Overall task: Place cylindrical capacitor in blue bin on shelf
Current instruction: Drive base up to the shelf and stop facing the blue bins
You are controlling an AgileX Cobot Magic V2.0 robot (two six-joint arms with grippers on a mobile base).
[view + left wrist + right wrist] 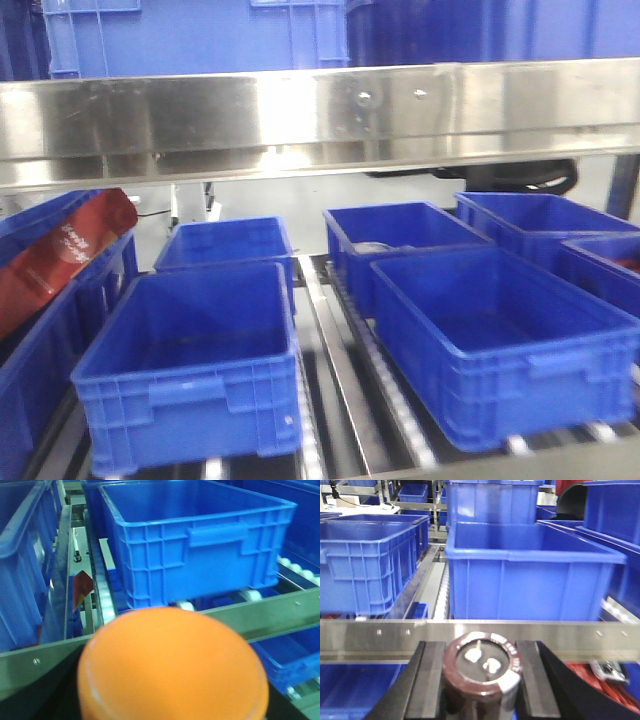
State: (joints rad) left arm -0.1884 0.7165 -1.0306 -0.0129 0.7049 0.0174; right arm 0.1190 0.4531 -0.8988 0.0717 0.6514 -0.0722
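My right pincer [481,677] holds the capacitor [480,661] with its terminal end toward the camera, before I reach the blue bin [530,580] ahead.

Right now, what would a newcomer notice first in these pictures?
An orange dome fills the bottom of the left wrist view. In the right wrist view, the right gripper holds the maroon cylindrical capacitor before a blue bin. A red bag leans in the front view's leftmost bin.
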